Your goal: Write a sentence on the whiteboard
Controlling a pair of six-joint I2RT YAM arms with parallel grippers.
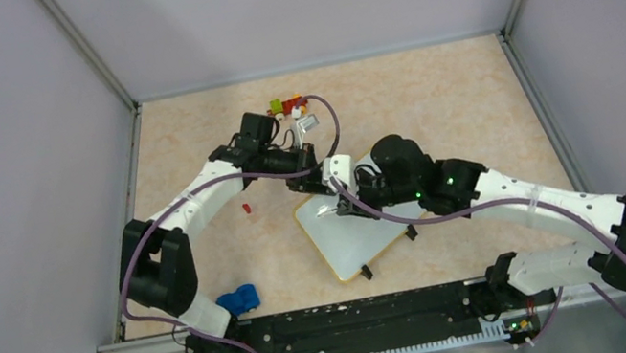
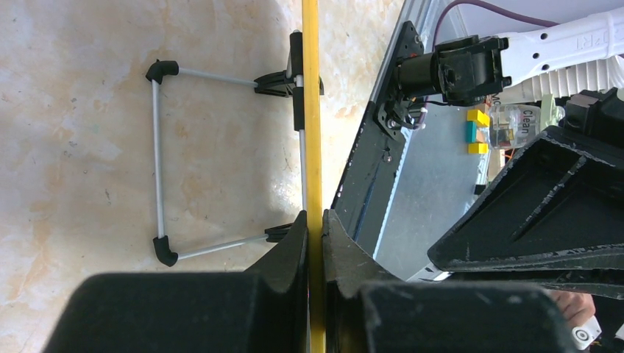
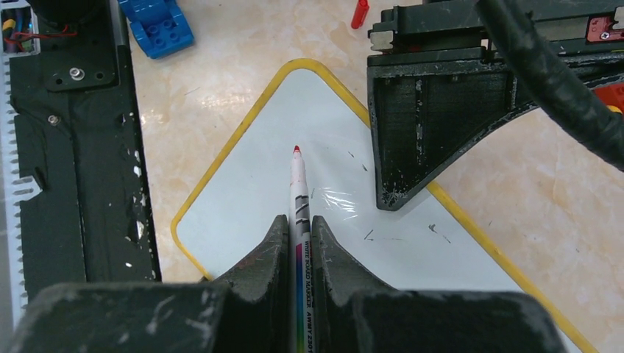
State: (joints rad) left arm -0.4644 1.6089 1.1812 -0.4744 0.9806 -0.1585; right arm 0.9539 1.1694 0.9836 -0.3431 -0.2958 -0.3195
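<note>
At mid-table, top view: small glossy white whiteboard with rounded corners and a yellow rim [image 1: 368, 235] sits askew between the arms. The left gripper [image 1: 326, 177] is at its far edge and the right gripper [image 1: 346, 209] is over its face. No red words show on the bare part. The right arm covers the far part of the board, so that stretch is unread. A loose red cap [image 1: 247, 208] lies left of the board, apart from it.

Left wrist view: the jaws are clamped on the board's yellow edge, seen edge-on. A thin wire stand with black feet [image 2: 157, 158] sits behind it. The writing face is not visible from here.

Right wrist view: the jaws are closed on a white-barrelled whiteboard marker with a red tip [image 3: 298, 191], pointing across the white surface. The face carries only a few small dark flecks and a glare patch, with no red strokes. I cannot tell whether the tip touches the board. The fingers hide the near strip and the frame cuts off the far right corner.

Judgement: board steadied, marker uncapped and aimed. The whole sentence is left to write.
</note>
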